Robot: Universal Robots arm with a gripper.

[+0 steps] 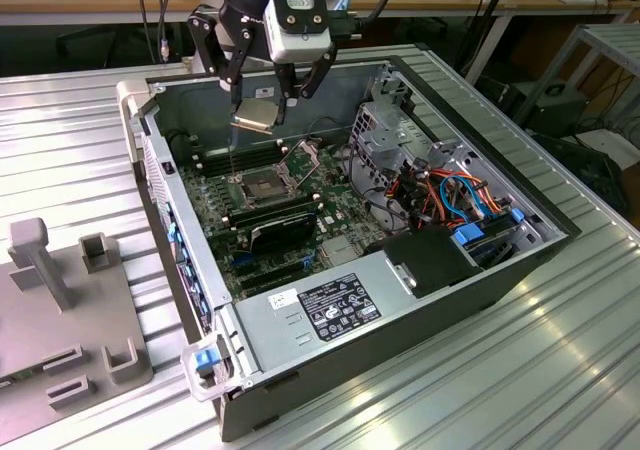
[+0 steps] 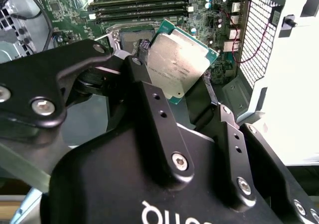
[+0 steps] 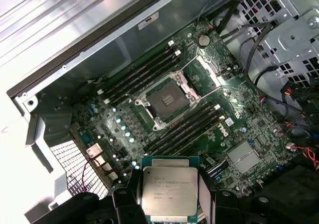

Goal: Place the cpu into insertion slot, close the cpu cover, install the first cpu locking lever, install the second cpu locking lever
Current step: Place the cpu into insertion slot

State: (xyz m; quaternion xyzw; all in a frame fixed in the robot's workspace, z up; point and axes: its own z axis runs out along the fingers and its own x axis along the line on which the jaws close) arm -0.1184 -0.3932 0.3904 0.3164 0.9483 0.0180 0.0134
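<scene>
**CPU held in the air, socket open and empty: no step finished yet**

- Exterior view: the gripper [image 1: 262,108] hangs over the open computer case [image 1: 420,310], at about eleven o'clock in the frame.
- Grip: the fingers [image 3: 124,204] are drawn in narrow and clamp two opposite edges of the cpu [image 1: 253,118]. In both wrist views the chip's metal top faces the camera, and green board edge shows around it [image 2: 177,67] [image 3: 168,191].
- In the exterior view the chip looks slightly tilted. I cannot be sure of that.
- The insertion slot [image 1: 258,185] sits on the motherboard [image 1: 335,225], at roughly six o'clock from the chip in the exterior view. The two are well apart, with open air between them.
- In the first wrist view the slot's [image 3: 167,99] dark centre is bare inside its silver rim, with nothing seated in it.
- The cpu cover [image 1: 303,155] stands raised at the slot's two o'clock edge in the exterior view. In the first wrist view the frame [image 3: 209,72] is swung clear of the socket opening.
- Long black memory slots [image 1: 275,213] run just beside the socket, and the chip is not over them.
- The locking levers are thin wire against busy board, and I cannot trace them with confidence. With the cover up, I judge both are unlatched.

Progress, as judged: step one is under way, with the chip gripped and carried above the board but not yet in the socket. Still to do are seating the chip, closing the cover and latching both levers. None of the four steps reads as complete.
</scene>
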